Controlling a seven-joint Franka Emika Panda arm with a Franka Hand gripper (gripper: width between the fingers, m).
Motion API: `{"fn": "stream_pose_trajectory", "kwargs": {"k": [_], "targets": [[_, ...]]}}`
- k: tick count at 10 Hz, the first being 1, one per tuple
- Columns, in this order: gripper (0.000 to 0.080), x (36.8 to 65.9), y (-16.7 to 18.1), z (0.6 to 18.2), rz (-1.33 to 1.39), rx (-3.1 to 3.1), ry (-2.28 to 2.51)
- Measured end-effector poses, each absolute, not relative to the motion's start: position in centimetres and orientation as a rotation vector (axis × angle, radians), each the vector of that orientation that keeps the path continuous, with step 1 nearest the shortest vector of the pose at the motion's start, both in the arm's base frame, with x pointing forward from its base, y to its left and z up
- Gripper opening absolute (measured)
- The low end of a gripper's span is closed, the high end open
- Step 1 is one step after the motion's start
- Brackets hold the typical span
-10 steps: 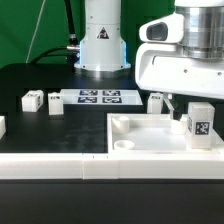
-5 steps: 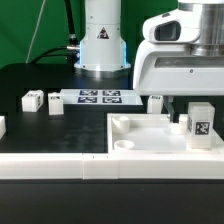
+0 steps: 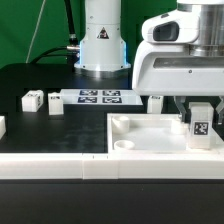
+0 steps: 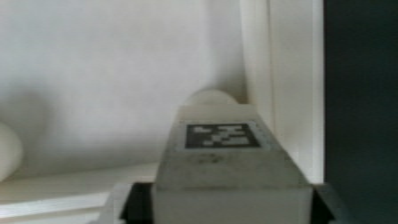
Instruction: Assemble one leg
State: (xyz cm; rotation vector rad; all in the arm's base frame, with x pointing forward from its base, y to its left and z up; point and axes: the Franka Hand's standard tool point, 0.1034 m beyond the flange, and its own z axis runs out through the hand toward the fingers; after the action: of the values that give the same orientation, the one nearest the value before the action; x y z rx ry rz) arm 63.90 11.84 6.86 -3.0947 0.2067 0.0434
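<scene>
at the tray's [image 3: 150,150] near corner on the exterior view's right, my gripper [image 3: 200,112] clamps the leg [image 3: 201,124] upright. step: seating it. nxt: twist it in its corner hole to screw it in.

One robot arm carries one tool [image 3: 197,108]. Five small white legs show: one [image 3: 200,124] at the tool, one [image 3: 156,102] just beside it, and three [image 3: 31,100] [image 3: 55,104] well apart from it. One white tray-like piece [image 3: 150,135] and one marker board [image 3: 100,97] lie on the surface [image 3: 40,130].
</scene>
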Motion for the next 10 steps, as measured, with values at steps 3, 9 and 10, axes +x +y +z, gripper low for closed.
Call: {"fn": "stream_pose_trajectory", "kwargs": {"k": [3, 9, 10], "targets": [[0.0288, 63.90, 11.69, 6.80, 0.053, -3.029, 0.628], [0.0290, 63.87, 11.78, 6.74, 0.060, -2.631, 1.651], [0.0290, 63.87, 11.76, 6.74, 0.063, -2.578, 1.735]]}}
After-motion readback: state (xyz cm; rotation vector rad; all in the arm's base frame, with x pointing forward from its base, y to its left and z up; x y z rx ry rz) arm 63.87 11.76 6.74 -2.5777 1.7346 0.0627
